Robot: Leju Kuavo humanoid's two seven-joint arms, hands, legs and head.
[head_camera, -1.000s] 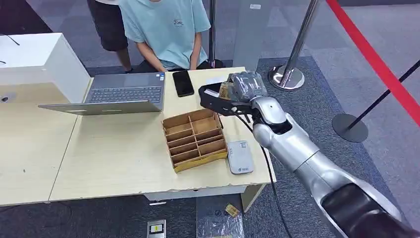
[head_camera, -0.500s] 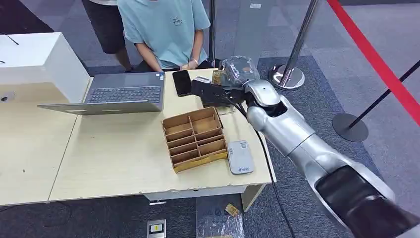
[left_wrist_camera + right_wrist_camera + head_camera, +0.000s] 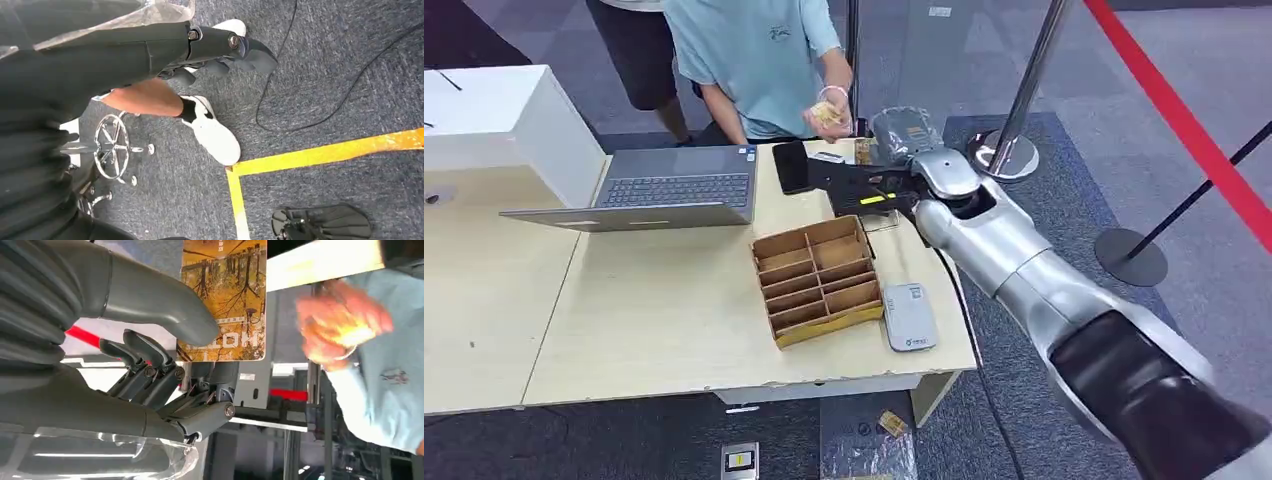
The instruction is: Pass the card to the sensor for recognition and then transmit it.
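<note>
At the far edge of the table (image 3: 654,330), the right hand (image 3: 864,182), pinching the yellow card (image 3: 225,295) under its thumb, has reached further toward the person (image 3: 764,60), whose hand (image 3: 829,112) has risen, so the handover looks near.
</note>
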